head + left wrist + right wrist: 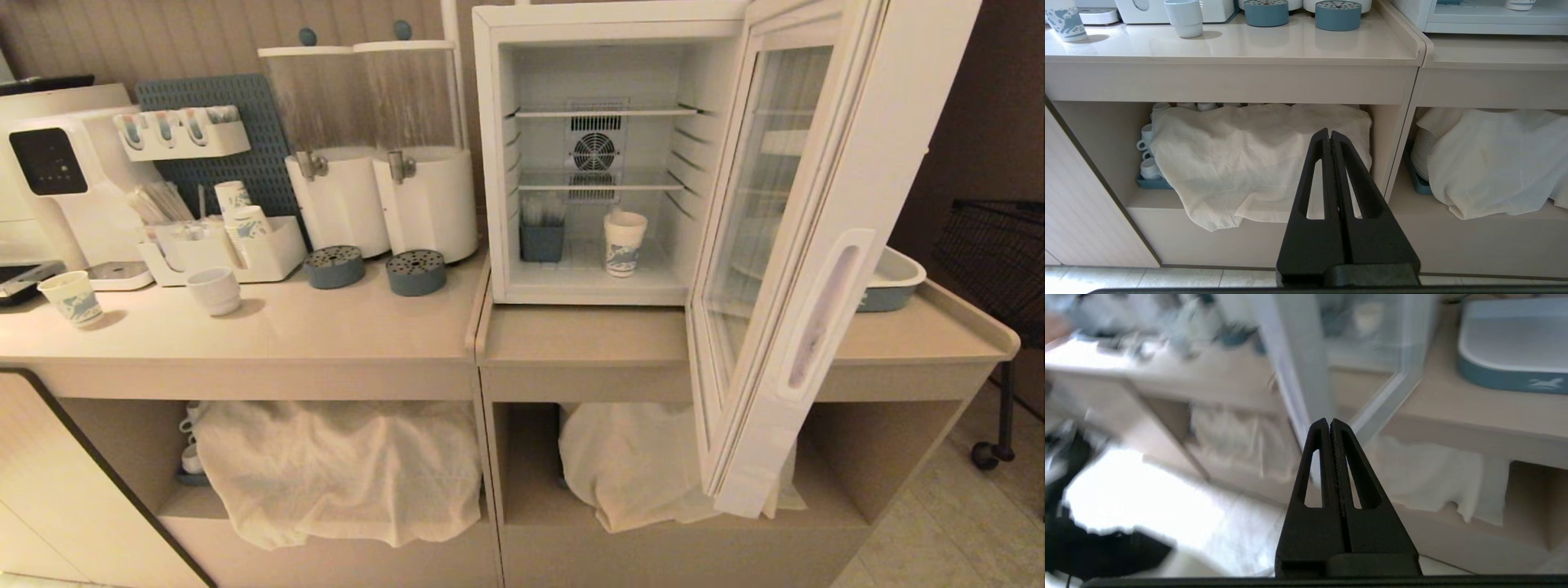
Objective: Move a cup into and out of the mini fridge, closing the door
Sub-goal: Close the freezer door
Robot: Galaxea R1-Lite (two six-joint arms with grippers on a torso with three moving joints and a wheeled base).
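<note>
The white mini fridge (490,163) stands on the counter with its glass door (775,245) swung wide open toward me. The cup (624,242), tall, white with blue print, stands upright on the fridge floor, right of a small blue holder (541,238). Neither arm shows in the head view. My right gripper (1329,421) is shut and empty, low in front of the counter, pointing at the bottom corner of the open door (1306,375). My left gripper (1329,131) is shut and empty, low before the cloth-covered lower shelf.
On the left counter stand a short printed paper cup (73,297), a white mug (214,290), two drink dispensers (384,147), two blue drip trays (415,272) and a coffee machine (57,171). A blue-white tray (894,279) sits behind the door. White cloths (335,465) cover the lower shelves.
</note>
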